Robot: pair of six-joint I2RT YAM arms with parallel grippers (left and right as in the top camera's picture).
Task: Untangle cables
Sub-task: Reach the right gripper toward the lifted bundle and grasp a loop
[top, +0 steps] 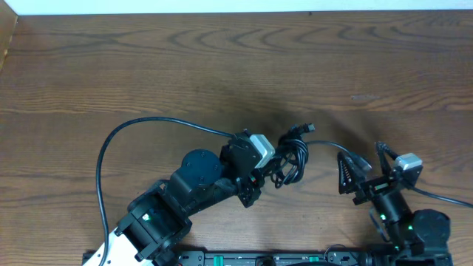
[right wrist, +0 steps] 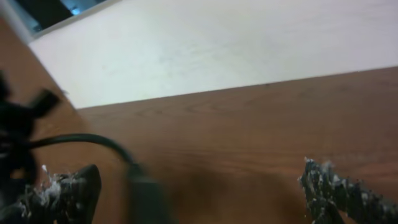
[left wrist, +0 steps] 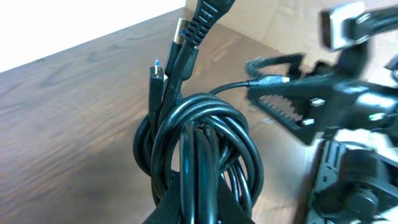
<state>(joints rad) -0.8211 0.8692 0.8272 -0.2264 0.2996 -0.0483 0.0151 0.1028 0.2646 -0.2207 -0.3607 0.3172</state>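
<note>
Now | left pincer point(top: 272, 171) is pinching the cable bundle point(top: 292, 155) | right pincer point(top: 363, 166) is gaping around one plug point(left wrist: 268, 81)

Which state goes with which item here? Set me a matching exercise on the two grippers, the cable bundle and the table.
Items:
1. left gripper
2. right gripper
3. cable bundle
4. table

States:
a. brown wood grain
b. fingers spread wide apart
c. black, coiled into a knot
d. clamped on the coil

Pairs: 1-d; 2-b; 3-c; 4-a
</note>
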